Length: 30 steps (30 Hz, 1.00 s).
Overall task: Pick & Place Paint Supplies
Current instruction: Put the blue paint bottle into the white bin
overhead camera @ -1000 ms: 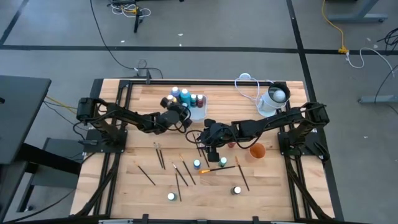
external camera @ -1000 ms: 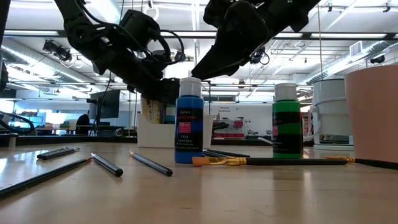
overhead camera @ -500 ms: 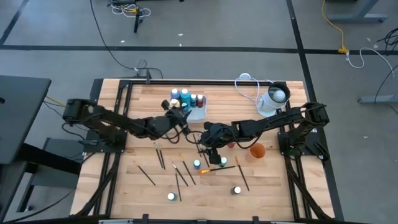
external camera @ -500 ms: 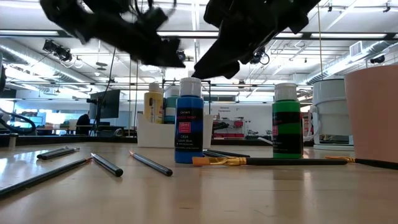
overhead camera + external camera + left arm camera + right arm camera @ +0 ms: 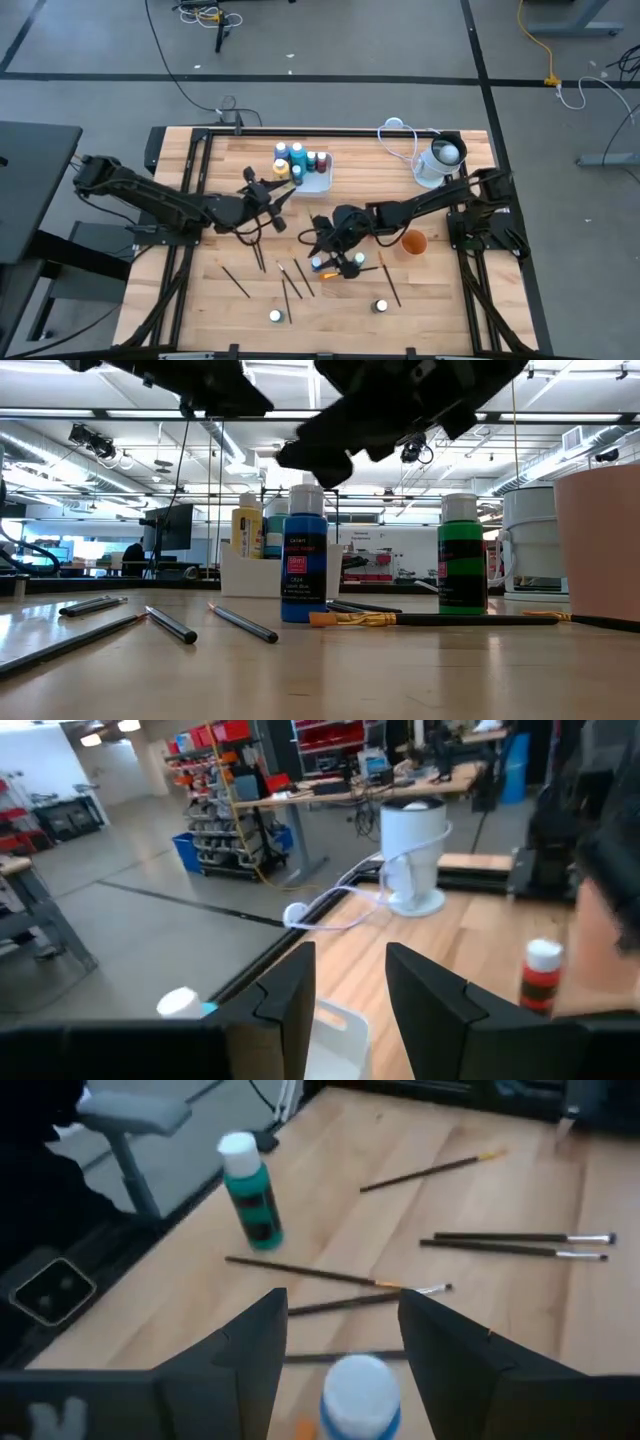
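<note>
Right gripper [image 5: 340, 1342] (fingers apart) hovers over blue bottle [image 5: 358, 1398].

Low view: both arms are cut off by the top edge, and the pink cup [image 5: 603, 540] by the right edge. Right wrist view: the blue bottle [image 5: 360, 1398] shows only its cap. High view: the brushes' [image 5: 289, 284] bristles are too small to tell.

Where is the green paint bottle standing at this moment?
In the low view the green paint bottle stands upright on the table, right of the blue paint bottle and left of the pink cup, just behind the orange-tipped brush.
</note>
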Each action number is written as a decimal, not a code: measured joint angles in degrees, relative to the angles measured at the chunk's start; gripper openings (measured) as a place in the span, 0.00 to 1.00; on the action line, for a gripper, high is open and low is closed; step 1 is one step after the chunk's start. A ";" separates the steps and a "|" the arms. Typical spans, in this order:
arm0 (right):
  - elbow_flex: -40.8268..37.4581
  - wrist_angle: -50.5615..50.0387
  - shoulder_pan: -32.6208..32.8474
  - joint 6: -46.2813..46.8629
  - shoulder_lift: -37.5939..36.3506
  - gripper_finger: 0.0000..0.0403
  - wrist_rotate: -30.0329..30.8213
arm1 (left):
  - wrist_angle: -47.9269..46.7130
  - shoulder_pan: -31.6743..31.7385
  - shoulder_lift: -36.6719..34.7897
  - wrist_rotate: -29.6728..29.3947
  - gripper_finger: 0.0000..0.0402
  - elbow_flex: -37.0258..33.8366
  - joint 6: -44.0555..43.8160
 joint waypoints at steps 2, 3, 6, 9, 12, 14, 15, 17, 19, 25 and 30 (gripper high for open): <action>-0.11 -0.49 0.13 -0.97 1.08 0.49 -0.10 | -1.41 -0.50 0.06 -0.11 0.33 -0.09 -0.53; -0.11 -0.61 0.22 -1.39 1.48 0.49 -0.02 | -1.74 -0.74 0.14 -0.01 0.33 -0.11 -0.61; -0.11 -0.85 0.19 -2.27 1.83 0.49 0.11 | -1.79 -0.89 0.31 0.07 0.33 -0.11 -0.73; -0.11 -1.08 0.17 -2.48 1.83 0.49 4.10 | -2.78 -0.89 0.44 0.08 0.33 -0.11 -1.36; -0.10 -1.44 0.05 -2.50 1.83 0.49 6.52 | -2.68 -0.89 0.42 0.12 0.33 -0.11 -1.38; -0.09 -2.87 -0.03 -2.76 1.83 0.49 6.52 | -2.66 -0.89 0.42 0.33 0.33 -0.11 -1.37; -0.09 -3.97 -0.03 -3.00 1.83 0.49 6.52 | -2.66 -0.89 0.42 0.31 0.33 -0.11 -1.38; -0.09 -5.41 -0.03 -3.32 1.83 0.49 6.50 | -2.70 -0.89 0.42 0.33 0.33 -0.11 -1.36; -0.09 -5.18 -0.03 -3.43 1.83 0.49 6.52 | -2.66 -0.89 0.42 0.33 0.33 -0.11 -1.31; -0.09 -3.87 -0.02 -4.05 1.83 0.43 7.50 | -2.67 -0.89 0.42 0.33 0.33 -0.11 -1.25; -0.09 -3.53 -0.03 -4.46 1.83 0.29 6.66 | -2.61 -0.89 0.42 0.32 0.33 -0.11 -1.21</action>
